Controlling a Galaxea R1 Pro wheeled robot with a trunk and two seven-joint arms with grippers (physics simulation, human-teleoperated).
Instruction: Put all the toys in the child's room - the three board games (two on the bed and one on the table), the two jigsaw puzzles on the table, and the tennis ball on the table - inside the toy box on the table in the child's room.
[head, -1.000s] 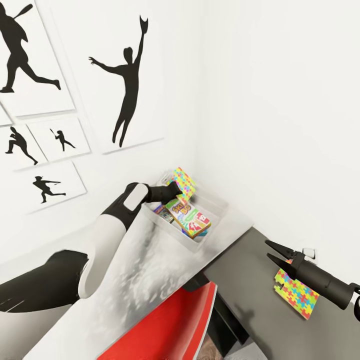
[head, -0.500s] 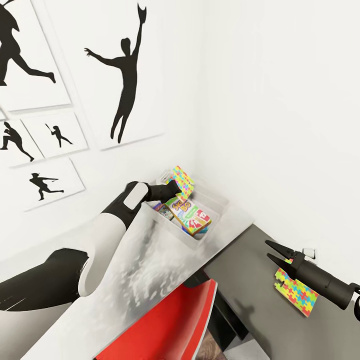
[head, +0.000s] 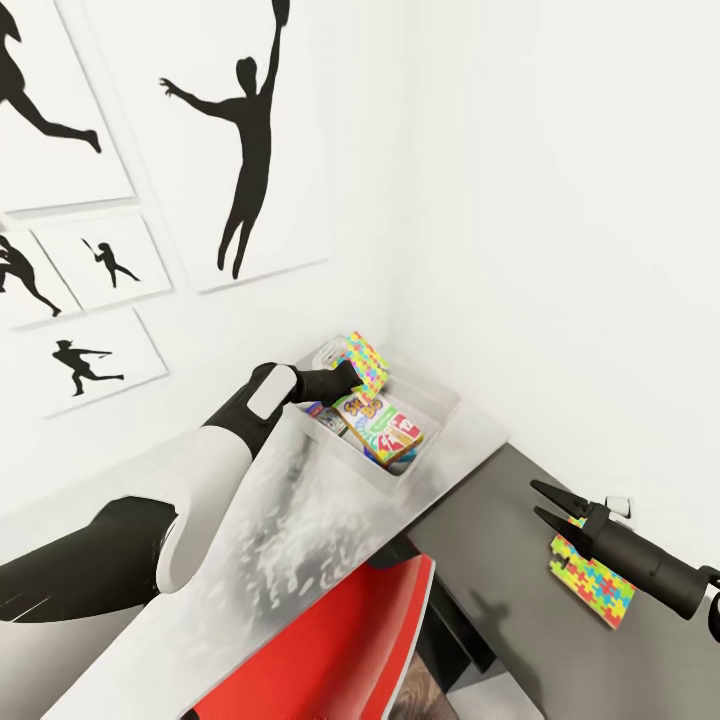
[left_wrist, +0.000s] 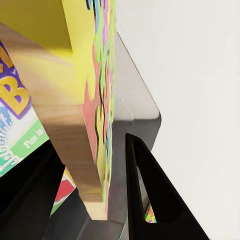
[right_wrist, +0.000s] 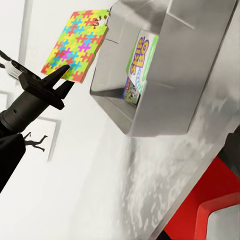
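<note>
The toy box (head: 428, 452) looks like matt grey plastic; the table (head: 300, 540) is mottled, glossy, metal-like.

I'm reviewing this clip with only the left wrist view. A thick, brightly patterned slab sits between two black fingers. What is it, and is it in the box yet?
Observer: It is a multicoloured jigsaw puzzle, gripped by the left gripper at the far corner of the grey toy box. It is above the rim, not yet down inside.
Operator: What is already in the box?
Observer: At least two boxed board games; one reads Skip-Bo.
Operator: Anything left outside?
Observer: A second multicoloured jigsaw puzzle lies on the dark table, near the open right gripper.
</note>
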